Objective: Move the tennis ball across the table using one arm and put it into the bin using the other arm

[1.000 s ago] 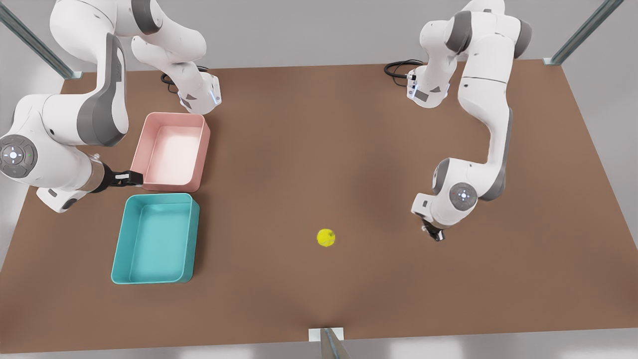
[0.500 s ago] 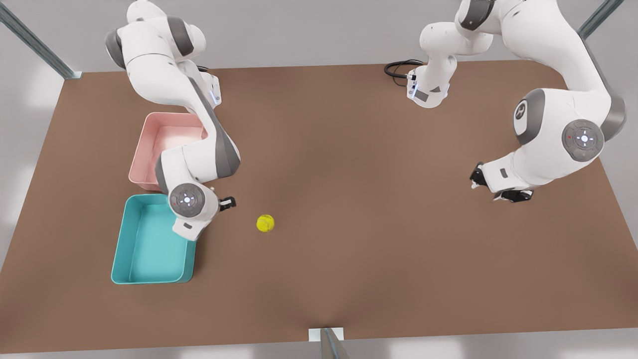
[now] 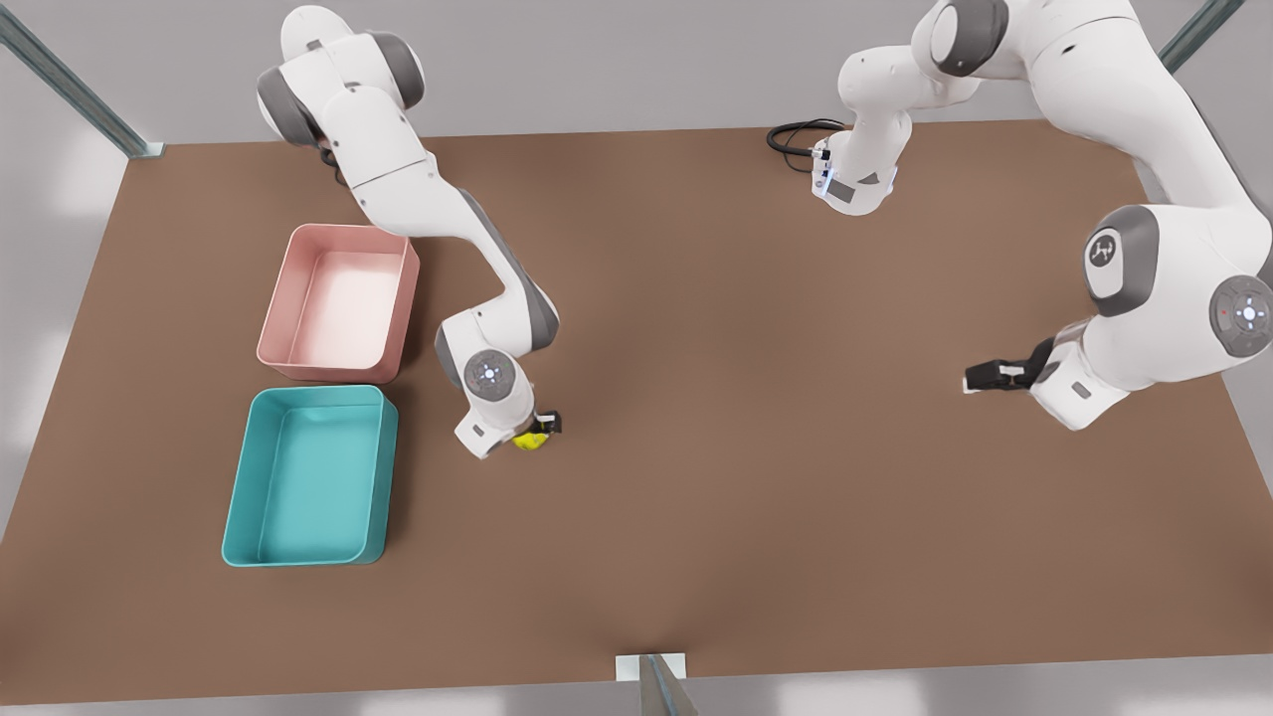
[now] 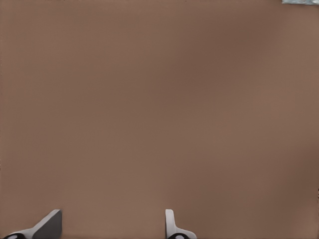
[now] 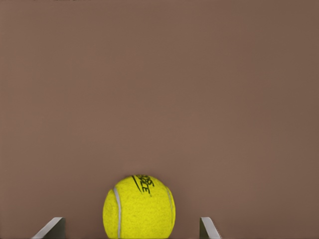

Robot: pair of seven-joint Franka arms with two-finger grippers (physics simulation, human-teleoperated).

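Note:
The yellow-green tennis ball [image 3: 526, 442] rests on the brown table [image 3: 756, 477], a little to the front view's right of the teal bin [image 3: 389, 467]. My right gripper [image 3: 538, 430] is down over it. In the right wrist view the tennis ball [image 5: 139, 207] sits between the fingertips of the right gripper [image 5: 132, 227], which is open with a gap on each side. My left gripper [image 3: 979, 379] hangs open over bare table at the front view's far right, and the left wrist view has the left gripper [image 4: 110, 225] with nothing between its fingers.
A pink bin [image 3: 407, 298] stands just behind the teal one. Both arm bases and a black cable [image 3: 793, 136] are at the table's far edge. A metal post [image 3: 658, 686] rises at the middle of the near edge.
The ball has rolled toward the front view's left. My right gripper swung from beside the bins over to the ball and came down around it. My left arm pulled back to the far right.

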